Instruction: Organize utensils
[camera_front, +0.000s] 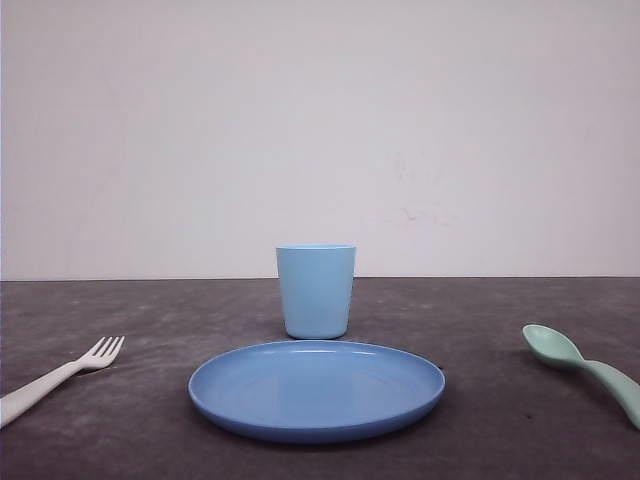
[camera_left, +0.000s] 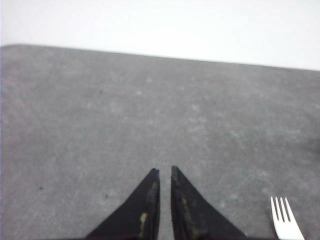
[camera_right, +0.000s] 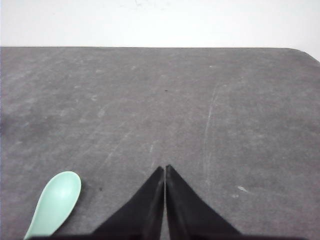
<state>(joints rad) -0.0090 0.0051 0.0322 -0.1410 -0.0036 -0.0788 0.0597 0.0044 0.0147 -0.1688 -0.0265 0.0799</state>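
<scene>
On the dark grey table (camera_front: 120, 440) a place setting is partly laid: a round blue plastic plate (camera_front: 316, 389) lies at the centre, with a light blue plastic cup (camera_front: 315, 290) upright just behind it; judged from this, the two utensils wait at the flanks to be brought in beside the plate. To the left lies the small white plastic fork with four tines (camera_front: 60, 377), tines pointing toward the back of the table, well apart from the plate; to the right lies the pale mint-green plastic spoon with an oval bowl (camera_front: 585, 367), likewise apart. Neither is held. The left gripper (camera_left: 164, 172) hovers low over bare table, jaws nearly together and empty, fork tines just beside it; the right gripper (camera_right: 164, 169) is posed alike, jaws closed and empty, spoon bowl near.
</scene>
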